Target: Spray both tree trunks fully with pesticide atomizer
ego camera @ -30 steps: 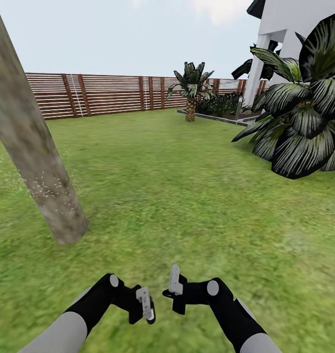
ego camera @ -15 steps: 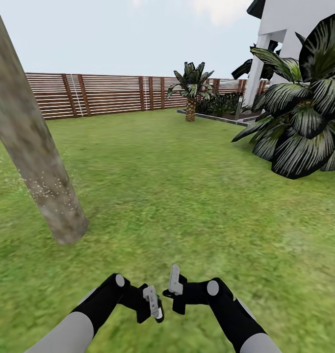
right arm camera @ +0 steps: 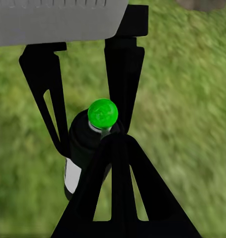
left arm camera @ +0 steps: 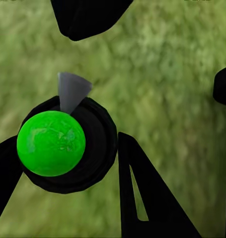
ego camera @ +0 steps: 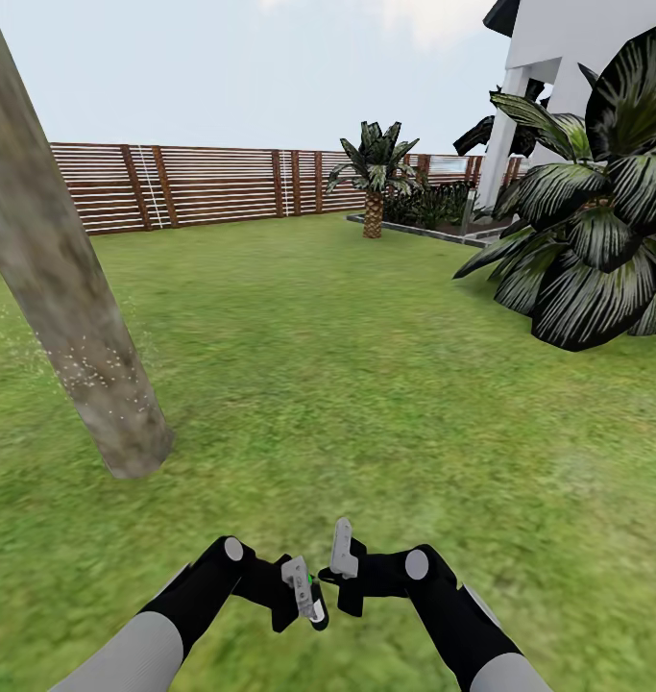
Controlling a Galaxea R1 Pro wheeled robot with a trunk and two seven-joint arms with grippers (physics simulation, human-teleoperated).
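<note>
The pesticide atomizer point(left arm camera: 50, 143) is a black bottle with a round green top and a grey nozzle. My left gripper point(left arm camera: 63, 148) is shut on it, a finger on each side. In the head view the left gripper point(ego camera: 303, 591) hangs low over the grass with the atomizer point(ego camera: 311, 580) in it, close beside my right gripper point(ego camera: 342, 559). The right wrist view shows the atomizer point(right arm camera: 90, 141) just beyond the right gripper point(right arm camera: 115, 144), whose fingers are shut together on nothing. One thick pale tree trunk point(ego camera: 68, 288) leans at the left, with white specks low on its bark.
Grass lawn point(ego camera: 366, 384) stretches ahead to a brown slat fence point(ego camera: 222, 183). A large striped-leaf plant point(ego camera: 596, 221) and the white house point(ego camera: 568, 58) stand at the right. A small palm point(ego camera: 374, 187) grows by the far fence.
My left gripper has moved a little to the right, closer to the right gripper, and the atomizer's green top now shows between them. The right arm and the view have not moved.
</note>
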